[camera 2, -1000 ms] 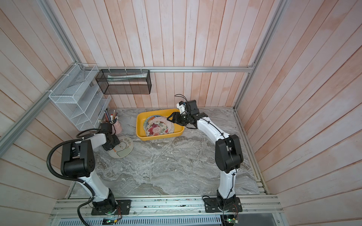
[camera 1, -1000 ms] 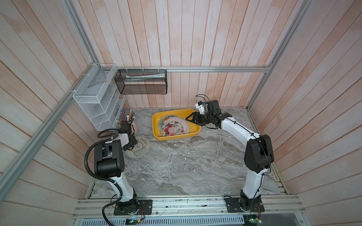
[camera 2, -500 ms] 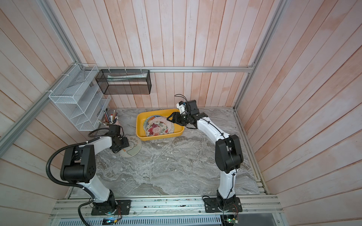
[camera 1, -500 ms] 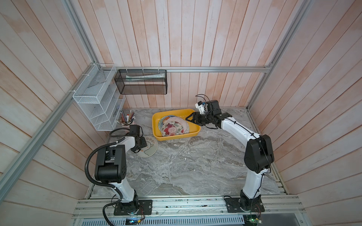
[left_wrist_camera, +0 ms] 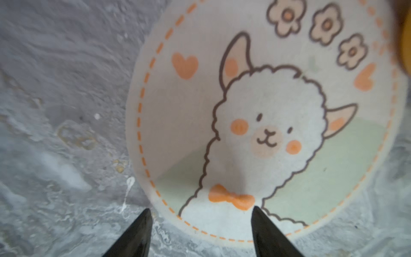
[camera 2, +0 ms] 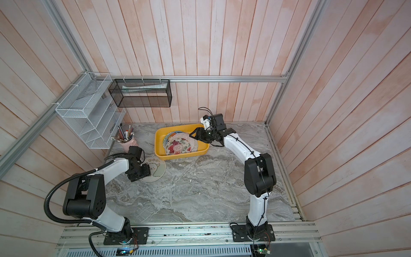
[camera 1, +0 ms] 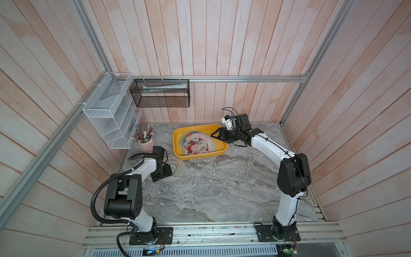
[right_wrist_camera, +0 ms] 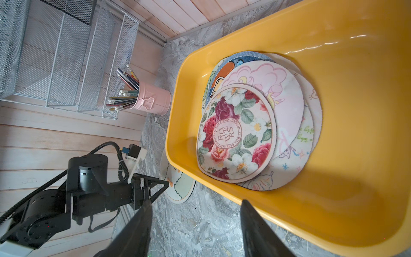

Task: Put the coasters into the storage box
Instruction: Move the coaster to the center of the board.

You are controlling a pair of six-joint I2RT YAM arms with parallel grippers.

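Observation:
A cream coaster with an alpaca print (left_wrist_camera: 255,124) lies flat on the marble just left of the yellow storage box (camera 1: 200,156). It shows in both top views (camera 2: 158,167). My left gripper (left_wrist_camera: 200,211) stands open and low over the coaster's near edge, one finger on each side, gripping nothing (camera 1: 168,170). Several coasters (right_wrist_camera: 238,133) are stacked in the box (right_wrist_camera: 333,155), a rose-printed one on top (camera 1: 196,145). My right gripper (right_wrist_camera: 195,203) hangs open and empty above the box's right end (camera 1: 216,136).
A pink cup of pens (camera 1: 146,144) stands behind the left arm. A white wire rack (camera 1: 111,118) and a black mesh basket (camera 1: 161,93) hang on the walls at the back left. Wooden walls close in the marble table (camera 1: 222,189) on three sides.
The left gripper and the alpaca coaster have both shifted right, toward the yellow box, and its jaws have widened. The right arm has not moved.

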